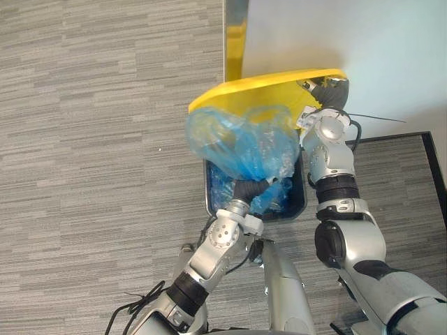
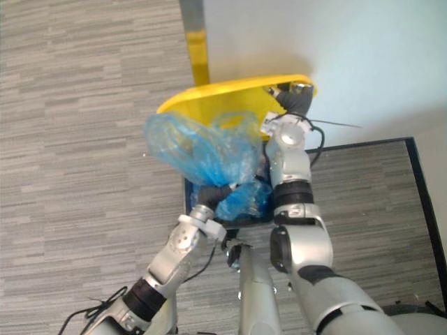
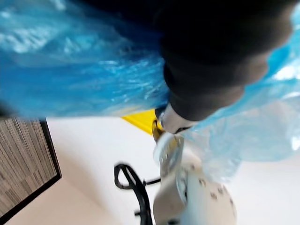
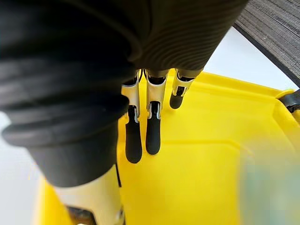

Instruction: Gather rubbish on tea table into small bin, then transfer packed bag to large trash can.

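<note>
A large dark trash can (image 1: 299, 206) with a blue liner stands on the carpet, its yellow lid (image 1: 258, 91) raised. My right hand (image 1: 328, 91) is open, its straight fingers (image 4: 151, 136) pressing flat against the lid and keeping it up. A full, crinkled blue rubbish bag (image 1: 244, 143) hangs over the can's mouth. My left hand (image 1: 250, 190) reaches into the bag's lower end from below, and the blue plastic (image 3: 84, 79) covers most of what is past the dark wrist cover (image 3: 220, 56).
Grey striped carpet (image 1: 91, 139) spreads to the left. A white wall (image 1: 349, 35) with a yellow vertical strip (image 1: 236, 38) rises behind the can. A black-edged border (image 1: 427, 150) runs along the floor on the right.
</note>
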Robot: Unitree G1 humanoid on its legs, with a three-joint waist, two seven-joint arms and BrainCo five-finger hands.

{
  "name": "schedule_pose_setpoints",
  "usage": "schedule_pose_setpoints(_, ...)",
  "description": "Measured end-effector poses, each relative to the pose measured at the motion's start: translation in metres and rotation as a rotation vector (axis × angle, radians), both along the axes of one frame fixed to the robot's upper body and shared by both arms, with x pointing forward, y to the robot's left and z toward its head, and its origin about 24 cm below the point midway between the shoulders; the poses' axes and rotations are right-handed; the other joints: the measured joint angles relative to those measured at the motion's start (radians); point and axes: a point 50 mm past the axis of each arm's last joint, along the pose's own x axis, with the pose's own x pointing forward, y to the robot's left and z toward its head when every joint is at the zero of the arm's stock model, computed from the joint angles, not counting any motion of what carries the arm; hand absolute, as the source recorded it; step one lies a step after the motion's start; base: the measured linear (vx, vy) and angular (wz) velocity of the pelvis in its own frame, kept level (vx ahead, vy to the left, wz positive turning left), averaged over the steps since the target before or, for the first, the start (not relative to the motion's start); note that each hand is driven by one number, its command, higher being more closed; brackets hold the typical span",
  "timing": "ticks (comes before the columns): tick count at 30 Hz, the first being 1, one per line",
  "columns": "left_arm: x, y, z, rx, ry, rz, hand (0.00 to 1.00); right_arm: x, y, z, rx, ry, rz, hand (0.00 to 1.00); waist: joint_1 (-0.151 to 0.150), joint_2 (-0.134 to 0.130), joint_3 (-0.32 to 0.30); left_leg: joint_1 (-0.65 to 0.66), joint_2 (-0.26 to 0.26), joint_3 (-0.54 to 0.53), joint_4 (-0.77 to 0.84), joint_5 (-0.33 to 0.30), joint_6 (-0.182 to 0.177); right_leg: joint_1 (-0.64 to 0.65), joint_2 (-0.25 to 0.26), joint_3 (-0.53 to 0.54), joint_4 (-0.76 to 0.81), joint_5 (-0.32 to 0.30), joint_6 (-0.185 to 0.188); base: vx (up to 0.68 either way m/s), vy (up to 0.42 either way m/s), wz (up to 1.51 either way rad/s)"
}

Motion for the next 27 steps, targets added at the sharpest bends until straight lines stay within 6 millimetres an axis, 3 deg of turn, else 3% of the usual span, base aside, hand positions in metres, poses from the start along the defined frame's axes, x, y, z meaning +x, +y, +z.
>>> schedule_pose_setpoints(5, 0.013, -0.001, -0.008, 0.118, -0.004, 0.053, 1.00, 0.000, 0.001, 0.004, -0.004, -0.019, 0.002, 0.00, -0.008, 0.000, 0.000, -0.021, 0.000, 0.002, -0.017, 0.027, -0.013, 0.020, 0.017, -0.005, -0.108, 0.081, 0.012, -0.09, 0.037, 0.00)
schedule_pose_setpoints(14, 0.043, 0.007, -0.010, 0.212, 0.034, 0.149, 1.00, -0.003, 0.004, 0.021, -0.038, -0.093, 0.009, 0.00, -0.016, -0.007, 0.001, -0.091, 0.005, 0.004, -0.003, 0.028, -0.014, -0.029, 0.022, -0.010, -0.130, 0.097, 0.016, -0.01, 0.008, -0.01)
schedule_pose_setpoints(17, 0.056, 0.013, -0.004, 0.231, 0.035, 0.190, 1.00, -0.005, 0.005, 0.031, -0.072, -0.131, 0.011, 0.00, -0.021, -0.025, 0.008, -0.114, 0.004, 0.018, 0.005, 0.028, -0.014, -0.057, 0.017, -0.001, -0.117, 0.098, 0.017, 0.00, 0.042, -0.10)
schedule_pose_setpoints(18, 0.072, 0.029, -0.003, 0.229, 0.072, 0.277, 1.00, -0.008, 0.011, 0.036, -0.087, -0.162, 0.030, 0.00, -0.035, -0.058, 0.022, -0.142, 0.008, 0.022, 0.034, 0.016, -0.006, -0.084, 0.019, 0.013, -0.100, 0.100, 0.014, -0.03, 0.065, -0.11)
schedule_pose_setpoints(19, 0.074, 0.031, -0.002, 0.228, 0.076, 0.292, 0.00, -0.010, 0.012, 0.042, -0.093, -0.191, 0.031, 0.00, -0.037, -0.062, 0.024, -0.161, 0.007, 0.024, 0.044, 0.013, -0.004, -0.102, 0.018, 0.015, -0.099, 0.100, 0.014, -0.05, 0.069, -0.16)
schedule_pose_setpoints(24, 0.085, 0.052, -0.020, 0.279, 0.176, 0.395, 0.00, -0.013, 0.021, 0.049, -0.136, -0.230, 0.058, 0.00, -0.046, -0.072, 0.034, -0.192, 0.014, 0.038, 0.085, -0.002, -0.007, -0.136, 0.018, 0.026, -0.074, 0.109, 0.011, -0.03, 0.026, -0.12)
schedule_pose_setpoints(27, 0.097, 0.069, -0.013, 0.285, 0.196, 0.494, 0.00, -0.021, 0.022, 0.064, -0.173, -0.302, 0.068, 0.00, -0.049, -0.078, 0.043, -0.252, 0.017, 0.038, 0.123, -0.016, 0.003, -0.192, 0.017, 0.037, -0.051, 0.101, 0.021, -0.08, -0.007, -0.08)
